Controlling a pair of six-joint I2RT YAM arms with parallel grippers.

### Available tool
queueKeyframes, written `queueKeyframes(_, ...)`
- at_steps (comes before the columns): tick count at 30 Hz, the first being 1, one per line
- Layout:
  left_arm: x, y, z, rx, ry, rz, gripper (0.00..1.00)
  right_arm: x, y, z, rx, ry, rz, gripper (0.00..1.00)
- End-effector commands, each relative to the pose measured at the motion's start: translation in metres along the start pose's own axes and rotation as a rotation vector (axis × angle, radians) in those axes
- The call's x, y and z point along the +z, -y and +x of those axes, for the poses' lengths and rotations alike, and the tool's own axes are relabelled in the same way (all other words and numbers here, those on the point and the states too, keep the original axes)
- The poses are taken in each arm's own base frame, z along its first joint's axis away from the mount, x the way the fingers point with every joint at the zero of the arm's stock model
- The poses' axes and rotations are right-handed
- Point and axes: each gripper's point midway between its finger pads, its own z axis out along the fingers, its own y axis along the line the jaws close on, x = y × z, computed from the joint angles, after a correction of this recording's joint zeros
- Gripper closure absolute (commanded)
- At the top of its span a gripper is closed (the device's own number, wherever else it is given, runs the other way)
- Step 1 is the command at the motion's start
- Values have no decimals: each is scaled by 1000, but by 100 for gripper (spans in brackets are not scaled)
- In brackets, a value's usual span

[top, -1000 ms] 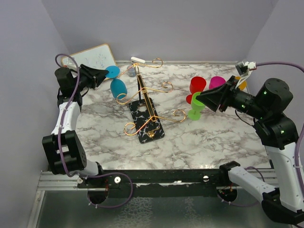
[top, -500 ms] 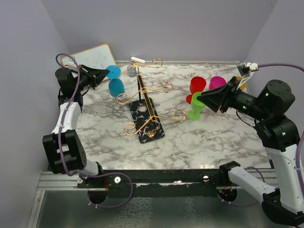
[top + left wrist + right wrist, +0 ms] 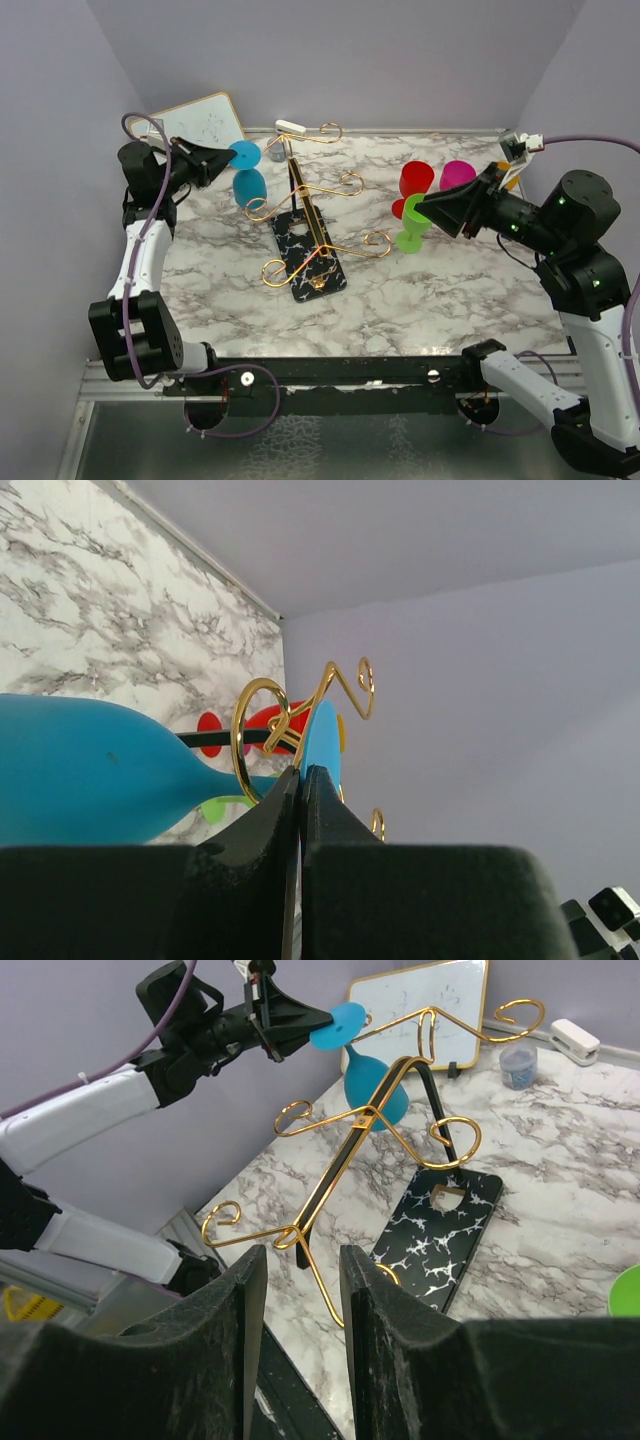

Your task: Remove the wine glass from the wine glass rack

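A blue wine glass (image 3: 250, 186) hangs at the back left arm of the gold wire wine glass rack (image 3: 305, 205), which stands on a black speckled base (image 3: 318, 265). My left gripper (image 3: 222, 158) is shut on the rim of the glass's foot (image 3: 243, 153). In the left wrist view the fingers (image 3: 302, 772) pinch the foot (image 3: 322, 735), and a gold scroll (image 3: 240, 742) curls across the stem beside the bowl (image 3: 90, 770). My right gripper (image 3: 422, 207) is open and empty, hovering right of the rack (image 3: 360, 1125); its jaws (image 3: 300, 1252) face the glass (image 3: 375, 1080).
Red (image 3: 415, 180), magenta (image 3: 457, 172) and green (image 3: 410, 232) glasses stand at the right, under my right gripper. A framed whiteboard (image 3: 198, 120) leans at the back left. A small grey cup (image 3: 276, 153) and a white block (image 3: 290, 127) lie by the back wall.
My left gripper has shifted slightly right with the blue glass's foot in it. The right arm has barely moved.
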Motion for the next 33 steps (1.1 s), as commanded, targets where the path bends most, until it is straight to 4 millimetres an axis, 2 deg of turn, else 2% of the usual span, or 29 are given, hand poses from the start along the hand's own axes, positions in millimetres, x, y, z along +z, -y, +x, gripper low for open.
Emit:
queueKeyframes(1, 7, 14, 10, 40, -40, 7, 100, -1, -1, -7, -10, 38, 1, 65)
queueKeyframes(8, 28, 21, 9, 58, -51, 13, 100, -4, -1, -4, -9, 36, 7, 65)
queueKeyframes(14, 49, 22, -10, 63, -20, 17, 100, -3, -1, -2, -5, 38, 1, 65)
queueKeyframes(16, 57, 28, -20, 68, -3, 38, 100, -2, -1, -1, -2, 35, -2, 65)
queueKeyframes(22, 79, 76, -60, 157, 60, 138, 100, -1, 0, 1, -2, 26, -7, 65)
queueKeyframes(25, 84, 105, -70, 204, 64, 209, 100, 0, -3, 2, -5, 18, -31, 65)
queueKeyframes(27, 79, 133, -61, 247, 46, 290, 100, 1, -9, 2, -13, 11, -72, 65)
queueKeyframes(29, 65, 163, -39, 308, 23, 381, 100, 3, -18, 1, -26, 8, -129, 64)
queueKeyframes(30, 56, 179, -23, 348, 9, 433, 100, 3, -23, -1, -31, 8, -161, 64)
queueKeyframes(33, 32, 208, 33, 440, -63, 537, 100, 4, -42, -4, -38, -14, -286, 65)
